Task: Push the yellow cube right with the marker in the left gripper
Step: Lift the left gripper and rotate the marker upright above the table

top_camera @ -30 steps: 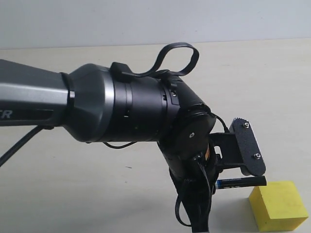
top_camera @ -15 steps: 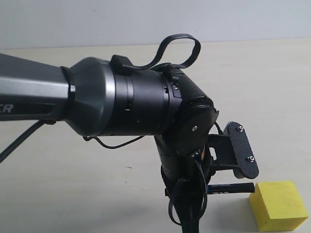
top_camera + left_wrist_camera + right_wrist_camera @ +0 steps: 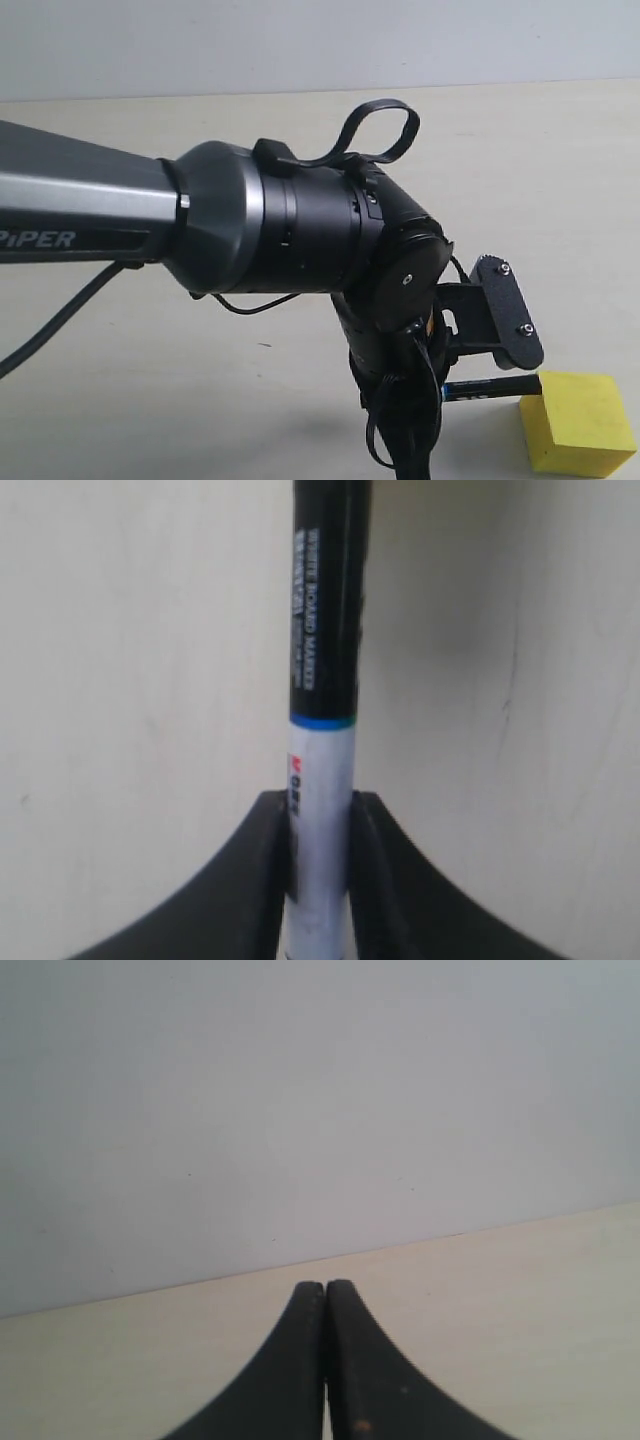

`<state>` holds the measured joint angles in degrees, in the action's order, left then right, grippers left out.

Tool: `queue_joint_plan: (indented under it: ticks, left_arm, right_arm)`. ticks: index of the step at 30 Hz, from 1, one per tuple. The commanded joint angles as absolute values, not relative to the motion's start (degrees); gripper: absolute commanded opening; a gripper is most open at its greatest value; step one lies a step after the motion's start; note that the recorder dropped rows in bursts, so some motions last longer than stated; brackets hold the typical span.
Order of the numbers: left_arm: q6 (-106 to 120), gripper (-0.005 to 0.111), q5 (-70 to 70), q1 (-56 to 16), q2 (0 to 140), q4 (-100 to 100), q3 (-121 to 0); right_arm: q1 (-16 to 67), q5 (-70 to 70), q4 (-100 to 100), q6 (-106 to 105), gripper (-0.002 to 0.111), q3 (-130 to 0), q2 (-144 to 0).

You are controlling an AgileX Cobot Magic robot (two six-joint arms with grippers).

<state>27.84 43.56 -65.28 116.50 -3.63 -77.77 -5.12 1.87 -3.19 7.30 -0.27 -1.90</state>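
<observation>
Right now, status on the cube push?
Left gripper shut on marker. Right gripper shut, empty. Marker tip at left face of yellow cube, contact unclear. Nothing visible blocking its right side.

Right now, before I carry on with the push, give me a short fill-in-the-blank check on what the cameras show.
The left gripper is shut on the whiteboard marker, whose free end is coloured ___. In the exterior view, that end points at a cube coloured ___. In that view the cube lies to the ___ of the marker. The right gripper is shut and holds ___.
Missing words: black; yellow; right; nothing.
</observation>
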Motion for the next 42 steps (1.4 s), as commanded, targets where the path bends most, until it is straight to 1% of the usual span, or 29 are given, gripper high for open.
queue_joint_plan:
  ticks: [1,4,6,8,10,12,14,20,24,34,42]
  left_arm:
    - [27.05,0.000,45.55,-64.45,115.63,-2.44,-78.17]
    - [19.71,0.000,47.39,-60.46,111.76,0.83,-78.17]
    - [9.16,0.000,46.70,-53.64,107.08,1.18,-78.17]
    - [-11.16,0.000,44.32,-48.26,104.60,3.83,-78.17]
    - [-15.76,0.000,47.44,-44.74,103.93,2.33,-78.17]
    - [-13.05,0.000,52.12,-44.51,104.18,0.00,-77.98]
    - [-11.97,0.000,53.11,-44.51,104.34,-0.45,-77.98]
    - [-25.55,0.000,49.56,-44.62,106.77,-0.81,-77.98]
    - [-31.35,0.000,50.72,-44.62,109.41,-0.81,-77.98]
    - [-36.64,0.000,49.33,-43.39,114.54,-1.95,-77.98]
    - [-36.81,0.000,44.63,-42.16,118.34,-6.68,-78.11]
  right_arm:
    - [-5.41,1.30,-2.87,7.38,0.000,0.00,-1.43]
    - [-5.41,1.30,-2.87,7.38,0.000,0.00,-1.43]
    - [-5.41,1.30,-2.87,7.38,0.000,0.00,-1.43]
    - [-5.41,1.30,-2.87,7.38,0.000,0.00,-1.43]
    - [-5.41,1.30,-2.87,7.38,0.000,0.00,-1.43]
    - [-5.41,1.30,-2.87,7.38,0.000,0.00,-1.43]
    - [-5.41,1.30,-2.87,7.38,0.000,0.00,-1.43]
    - [-5.41,1.30,-2.87,7.38,0.000,0.00,-1.43]
    - [-5.41,1.30,-2.87,7.38,0.000,0.00,-1.43]
    - [-5.41,1.30,-2.87,7.38,0.000,0.00,-1.43]
    - [-5.41,1.30,-2.87,7.38,0.000,0.00,-1.43]
